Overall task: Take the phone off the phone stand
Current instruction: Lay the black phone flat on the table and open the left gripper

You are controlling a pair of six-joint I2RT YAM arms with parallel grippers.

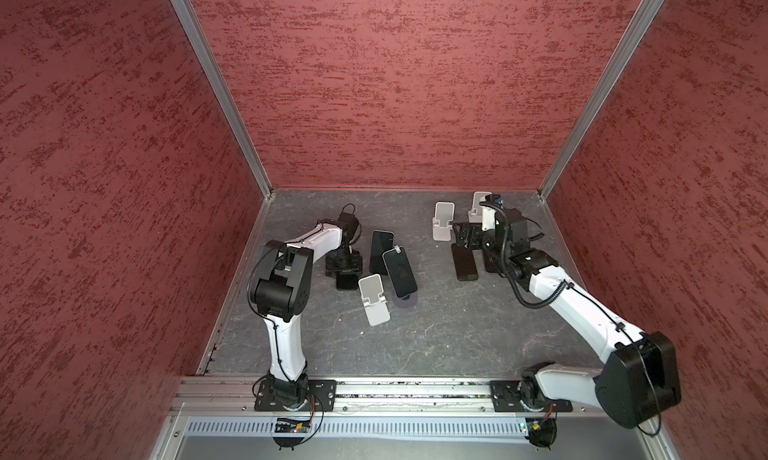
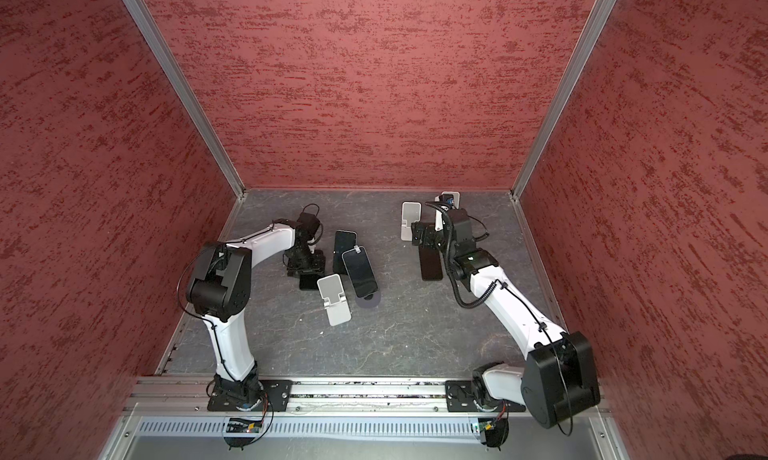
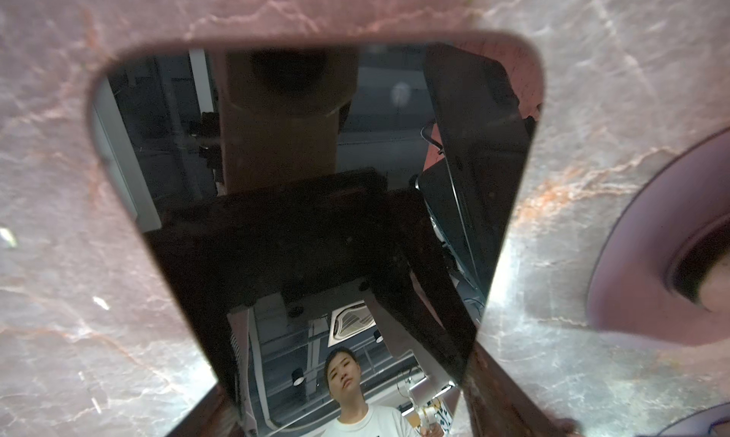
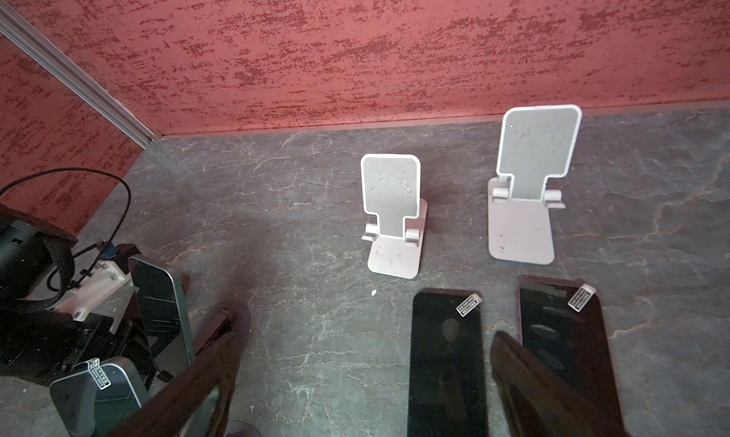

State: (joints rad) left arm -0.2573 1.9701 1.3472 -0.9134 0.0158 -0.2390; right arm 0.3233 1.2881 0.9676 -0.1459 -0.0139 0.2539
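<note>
In the left wrist view a black phone [image 3: 308,202] lies flat on the dark table, and my left gripper [image 3: 347,379] is opening at its two long edges near one end. In both top views that gripper [image 1: 343,267] sits low over this phone [image 1: 347,283]. Beside it a tagged phone [image 1: 399,271] leans on a round-based phone stand [image 1: 407,300]. Behind that one a further phone [image 1: 380,245] stands steeply, its support hidden. My right gripper [image 4: 363,328] hangs open and empty over two flat phones [image 4: 446,360] [image 4: 561,328].
An empty white stand [image 1: 374,299] sits in front of the left group of phones. Two more empty white stands [image 4: 393,217] [image 4: 529,190] face the right gripper near the back wall. Red walls close in the back and both sides.
</note>
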